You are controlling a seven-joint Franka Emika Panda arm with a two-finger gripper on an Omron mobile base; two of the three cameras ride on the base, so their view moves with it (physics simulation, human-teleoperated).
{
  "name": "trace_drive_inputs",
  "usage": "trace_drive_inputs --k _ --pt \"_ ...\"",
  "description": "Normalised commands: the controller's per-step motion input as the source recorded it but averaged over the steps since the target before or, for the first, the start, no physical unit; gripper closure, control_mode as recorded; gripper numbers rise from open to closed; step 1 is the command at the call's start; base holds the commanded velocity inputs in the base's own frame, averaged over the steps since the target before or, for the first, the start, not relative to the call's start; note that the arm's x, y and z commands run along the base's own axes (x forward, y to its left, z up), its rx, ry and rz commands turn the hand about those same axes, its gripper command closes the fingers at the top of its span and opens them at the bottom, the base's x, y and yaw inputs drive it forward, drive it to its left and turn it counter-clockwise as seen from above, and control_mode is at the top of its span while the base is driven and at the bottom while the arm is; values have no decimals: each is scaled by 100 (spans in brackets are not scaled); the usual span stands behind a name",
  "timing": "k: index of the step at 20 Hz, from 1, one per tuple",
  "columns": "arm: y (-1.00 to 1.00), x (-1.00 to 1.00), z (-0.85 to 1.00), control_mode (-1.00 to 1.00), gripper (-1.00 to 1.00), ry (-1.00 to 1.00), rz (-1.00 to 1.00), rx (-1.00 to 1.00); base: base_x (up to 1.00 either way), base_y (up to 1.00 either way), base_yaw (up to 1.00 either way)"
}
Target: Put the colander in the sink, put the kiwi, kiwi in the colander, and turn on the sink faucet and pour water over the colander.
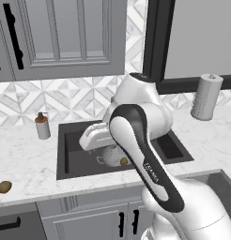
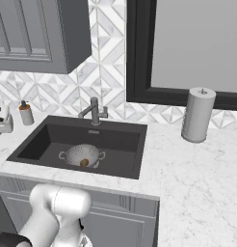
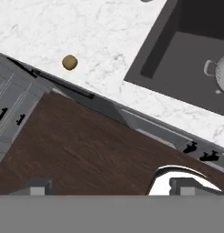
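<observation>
Marble bench (image 2: pixel 197 178) carries the dark sink (image 2: pixel 48 137), and the right base view gives the clearest look into it: the colander (image 2: pixel 83 156) sits upright on the basin floor with one kiwi (image 2: pixel 85 163) inside, near its front wall. That view also shows the faucet (image 2: pixel 94 112) behind the sink, the soap bottle (image 2: pixel 26 114) to its left and a paper towel roll (image 2: pixel 197 115) to its right. From the left base view the arm covers part of the colander, but the second kiwi (image 1: pixel 4 187) shows on the bench, well left of the sink near the front edge. The hand view looks down on that same kiwi, the sink corner and the wooden floor (image 3: pixel 73 154); the pincer (image 3: pixel 109 187) has its tips set wide apart, holding nothing.
</observation>
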Motion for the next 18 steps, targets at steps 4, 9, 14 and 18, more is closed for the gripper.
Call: trace_drive_inputs --k 4,9,14,18 --pt "100 8 -64 -100 -100 4 -5 -10 0 0 0" --pt "98 5 -65 -100 -100 -2 -3 -12 0 0 0" --pt "100 36 -44 -100 -100 2 -3 -7 0 0 0" --pt "96 37 -40 -100 -100 8 -4 -3 0 0 0"
